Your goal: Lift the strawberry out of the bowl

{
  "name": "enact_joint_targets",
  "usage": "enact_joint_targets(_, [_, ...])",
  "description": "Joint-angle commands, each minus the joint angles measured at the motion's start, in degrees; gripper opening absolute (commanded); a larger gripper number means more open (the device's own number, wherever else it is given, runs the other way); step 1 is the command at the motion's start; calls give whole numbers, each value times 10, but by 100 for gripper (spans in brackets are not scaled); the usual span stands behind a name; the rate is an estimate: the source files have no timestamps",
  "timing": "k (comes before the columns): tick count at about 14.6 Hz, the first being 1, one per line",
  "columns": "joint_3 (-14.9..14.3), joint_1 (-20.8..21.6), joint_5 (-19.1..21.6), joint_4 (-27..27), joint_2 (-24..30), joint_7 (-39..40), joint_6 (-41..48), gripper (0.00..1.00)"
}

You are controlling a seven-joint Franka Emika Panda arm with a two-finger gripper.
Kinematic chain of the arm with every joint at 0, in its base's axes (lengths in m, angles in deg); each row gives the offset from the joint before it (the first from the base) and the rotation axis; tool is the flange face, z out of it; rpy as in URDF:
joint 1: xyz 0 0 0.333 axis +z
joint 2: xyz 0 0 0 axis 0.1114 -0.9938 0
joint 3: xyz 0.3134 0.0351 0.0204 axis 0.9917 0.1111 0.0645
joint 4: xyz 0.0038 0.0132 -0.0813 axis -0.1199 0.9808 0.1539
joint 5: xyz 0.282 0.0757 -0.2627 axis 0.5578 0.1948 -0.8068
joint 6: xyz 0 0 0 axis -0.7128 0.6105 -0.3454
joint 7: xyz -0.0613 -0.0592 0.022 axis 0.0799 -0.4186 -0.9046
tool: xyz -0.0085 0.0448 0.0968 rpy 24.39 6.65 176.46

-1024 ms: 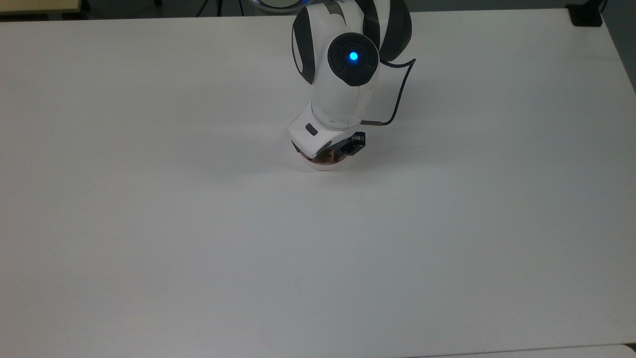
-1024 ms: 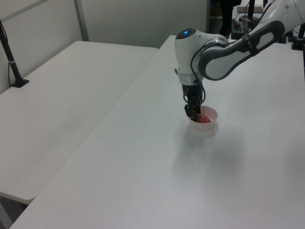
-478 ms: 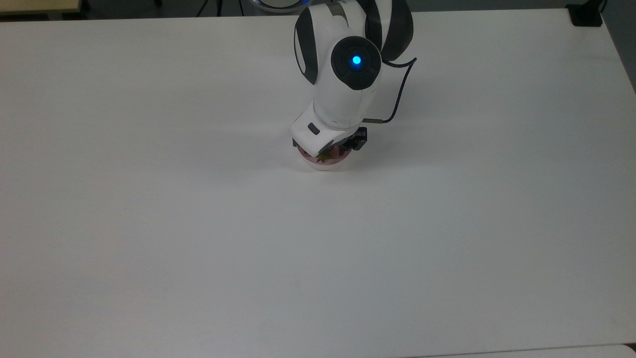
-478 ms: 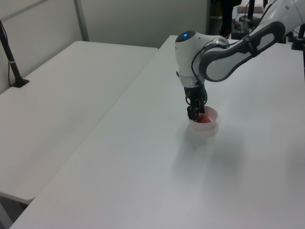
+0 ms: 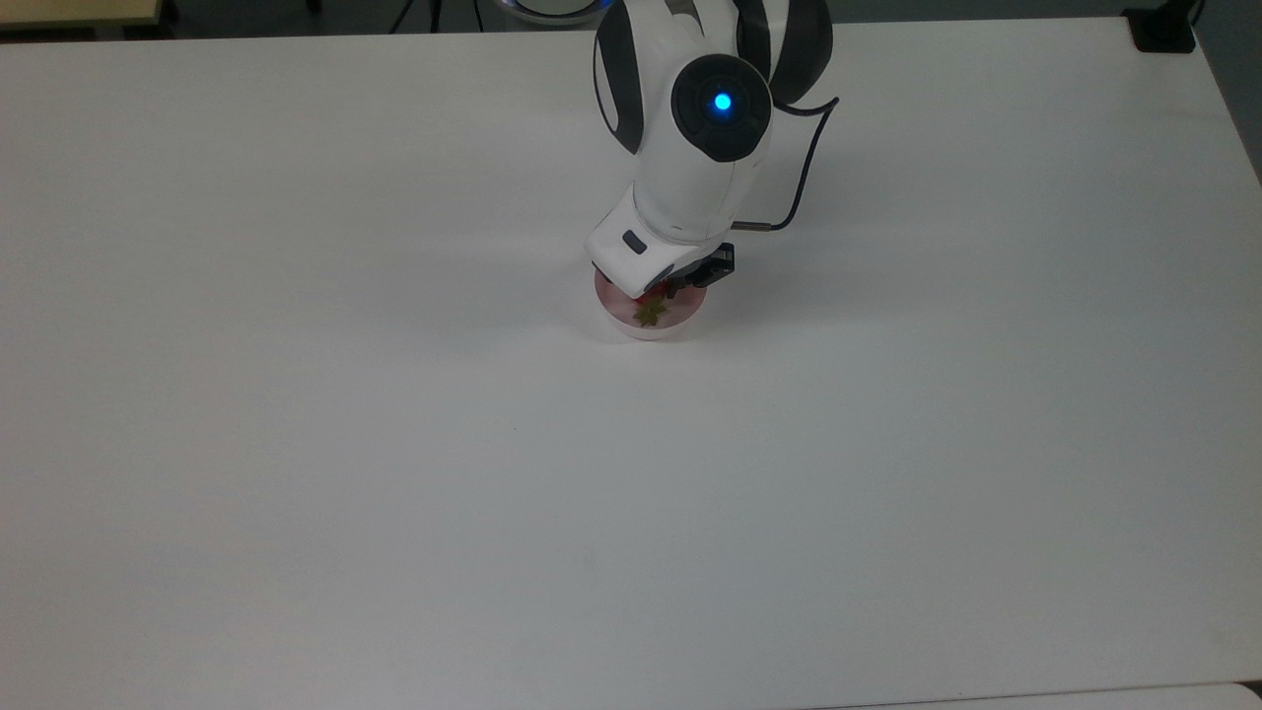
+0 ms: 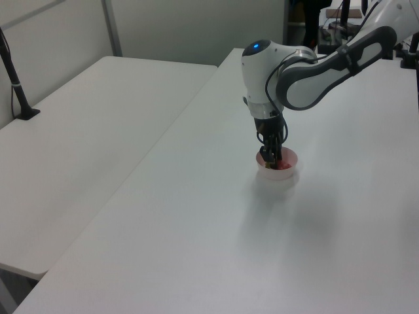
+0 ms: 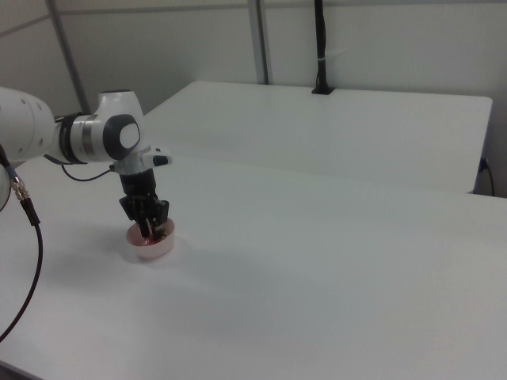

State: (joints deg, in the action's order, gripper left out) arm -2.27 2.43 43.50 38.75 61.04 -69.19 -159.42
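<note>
Gripper (image 6: 270, 157) sits low over the pale pink bowl (image 5: 680, 324), tips down below rim level. Bowl stands toward the far edge of the white surface (image 5: 394, 473) in the top view, roughly mid-width.

Strawberry (image 5: 650, 313) lies in the bowl, green leafy top showing, red body tucked under the wrist. Jaws reach down at the berry, partly open, but I cannot tell whether they are still closing or already pinching it.

Step in hand, as I judge it: securing the berry before lifting. Done well, that means jaws centred on the red body rather than the leaves, a firm squeeze, then a straight vertical lift so the light bowl is not dragged or tipped.

Top view gives the leaf crown and bowl floor. Left view shows finger height against the rim. Right view shows the gripper (image 7: 147, 223) upright over the bowl (image 7: 152, 245).
</note>
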Motion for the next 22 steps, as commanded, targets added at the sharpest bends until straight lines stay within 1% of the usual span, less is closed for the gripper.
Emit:
enact_joint_targets(1, [5, -3, -8, 24, 19, -13, 3, 30])
enact_joint_targets(2, [5, -2, -9, 27, 19, -13, 3, 26])
enact_joint_targets(6, [5, -6, -8, 24, 29, -11, 5, 23])
enact_joint_targets(7, [6, -8, -8, 24, 32, -10, 6, 20])
enact_joint_targets(13, [6, -9, -6, 26, 37, -10, 5, 19])
enact_joint_targets(14, [6, -8, -7, 27, 36, -10, 6, 29])
enact_joint_targets(15, [6, -7, -8, 32, 36, -11, 5, 36])
enact_joint_targets(16, [7, -6, -9, 38, 36, -14, 3, 57])
enact_joint_targets(17, [7, -5, -10, 42, 34, -16, 2, 65])
enact_joint_targets(18, [8, -5, -10, 44, 32, -17, 0, 70])
enact_joint_targets(22, [8, -5, -11, 47, 28, -23, -3, 74])
